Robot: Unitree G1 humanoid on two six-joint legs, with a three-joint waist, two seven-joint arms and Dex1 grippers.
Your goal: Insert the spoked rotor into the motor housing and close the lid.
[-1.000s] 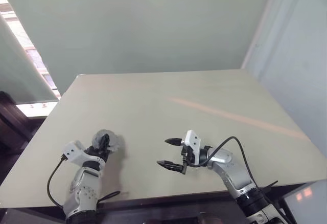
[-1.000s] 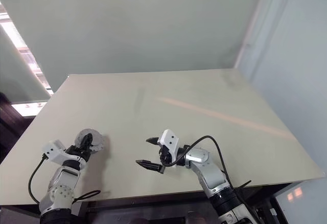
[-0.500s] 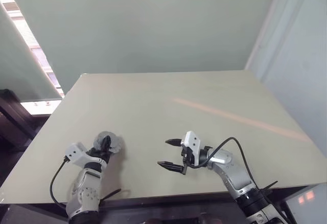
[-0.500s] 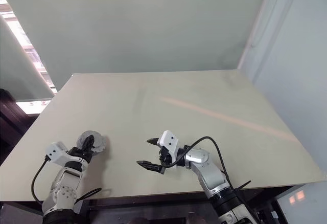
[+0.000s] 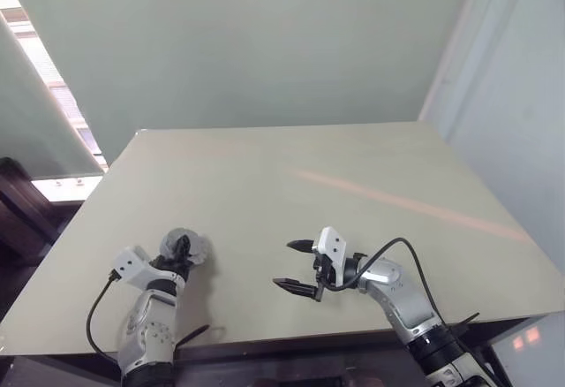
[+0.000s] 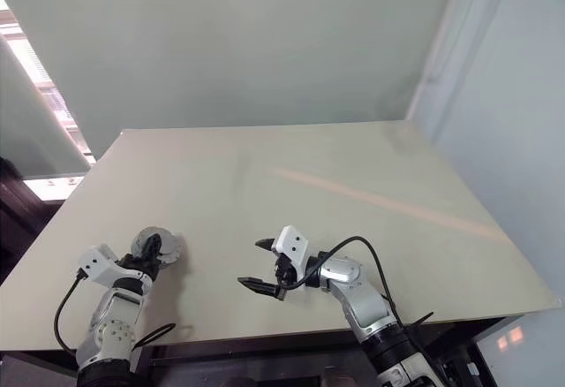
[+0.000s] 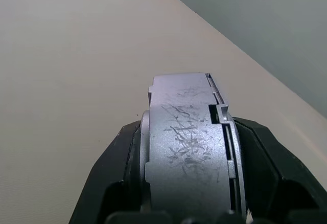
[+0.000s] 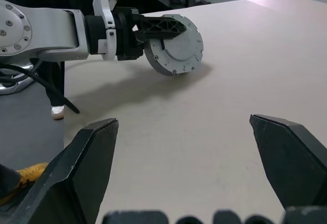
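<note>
Left eye view puts my left gripper point(image 5: 181, 247) low at the near left of the pale table point(image 5: 353, 166), and its two black fingers are closed edge-on around a round, flat, grey metal disc point(image 5: 183, 246), held on its rim and just above the tabletop. From my left wrist view the disc point(image 7: 186, 147) sits squeezed between the two fingers point(image 7: 115, 178), showing a scuffed grey edge with a stepped seam down one side. From my right wrist view the same disc point(image 8: 173, 44) shows a flat silver face with small holes round its border, held close to the table with its shadow lying beside it; I cannot tell from this face which of the motor parts it is, since no windings, spokes or ribbed rim show. Further right, near the middle of the table's near edge, my right gripper point(image 5: 296, 266) points across towards the left one, its fingers spread wide with nothing between them, well apart from the disc. A black cable point(image 5: 397, 250) loops up over my right wrist. Beyond the table's far left edge, in the right wrist view, a person's shoe point(image 8: 23, 175) rests on the floor.
</note>
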